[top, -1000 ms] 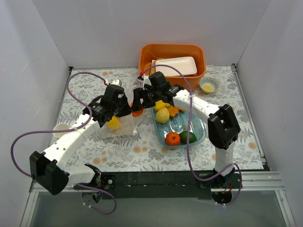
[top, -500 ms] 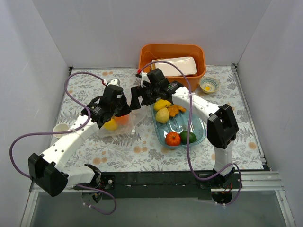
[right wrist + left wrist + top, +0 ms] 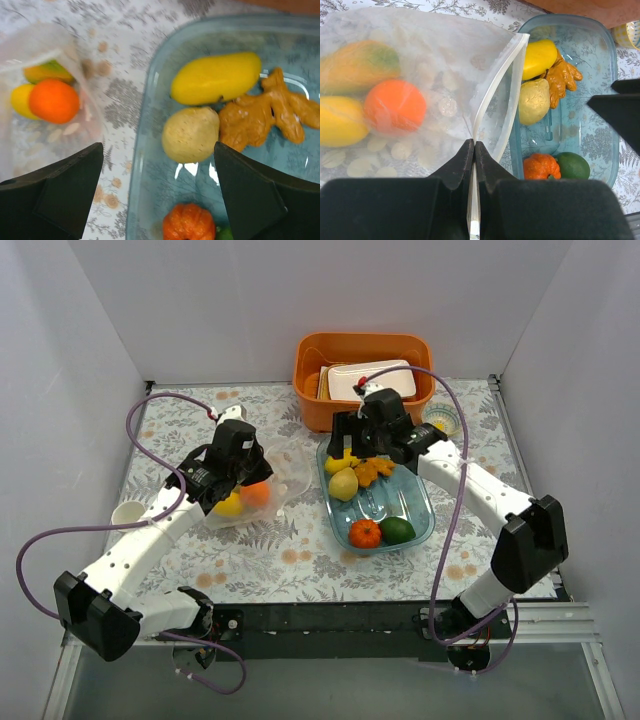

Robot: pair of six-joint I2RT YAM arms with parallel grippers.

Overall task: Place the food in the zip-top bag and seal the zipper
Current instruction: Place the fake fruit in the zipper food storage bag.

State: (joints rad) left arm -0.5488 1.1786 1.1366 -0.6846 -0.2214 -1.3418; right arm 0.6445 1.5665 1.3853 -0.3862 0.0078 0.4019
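The clear zip-top bag [image 3: 262,495] lies left of the blue dish [image 3: 425,512]. It holds three fruits: an orange one [image 3: 395,105], a yellow one [image 3: 340,121] and a yellow-green one [image 3: 360,60]. My left gripper [image 3: 474,150] is shut on the zipper [image 3: 495,90] at the bag's mouth and holds that edge up. My right gripper [image 3: 157,150] is open and empty above the dish's far end. In the dish lie a yellow fruit [image 3: 215,77], a pale round one [image 3: 190,135], a brown ginger piece [image 3: 265,115], an orange pumpkin [image 3: 365,533] and a green fruit [image 3: 398,530].
An orange bin [image 3: 310,365] with a white tray [image 3: 372,378] stands at the back. A small bowl [image 3: 441,420] sits right of it. A white cup [image 3: 128,512] stands at the left edge. White walls close three sides.
My right gripper has left the bag's mouth and moved right, over the dish. The orange fruit it held at the mouth now lies inside the bag. The left gripper still holds the zipper edge.
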